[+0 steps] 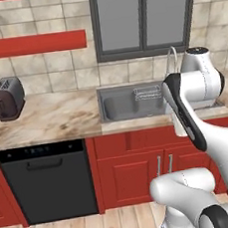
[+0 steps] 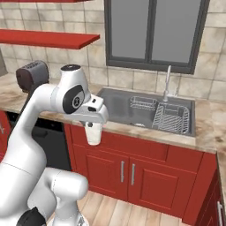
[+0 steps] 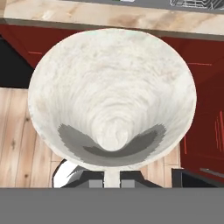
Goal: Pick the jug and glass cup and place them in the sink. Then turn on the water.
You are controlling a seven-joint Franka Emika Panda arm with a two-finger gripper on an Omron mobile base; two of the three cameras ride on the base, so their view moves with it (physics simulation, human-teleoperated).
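Currently the gripper (image 2: pixel 93 126) is clamped on the jug (image 2: pixel 93 134), which hangs in front of the worktop (image 2: pixel 132 129) edge, in front of the sink (image 2: pixel 132 108). Judged step: carrying. Next, lift it over the edge, into a basin. Count: one jug, one sink, one tap (image 2: pixel 167 81), one toaster (image 1: pixel 6 98).

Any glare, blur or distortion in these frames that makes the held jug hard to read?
Hand view: the jug sits so close that its mouth looks stretched, its rim sharp. Right base view: flat, even light, no glare; the jug hangs from the gripper, in front of the red cabinets. Left base view: the sink is slightly soft.
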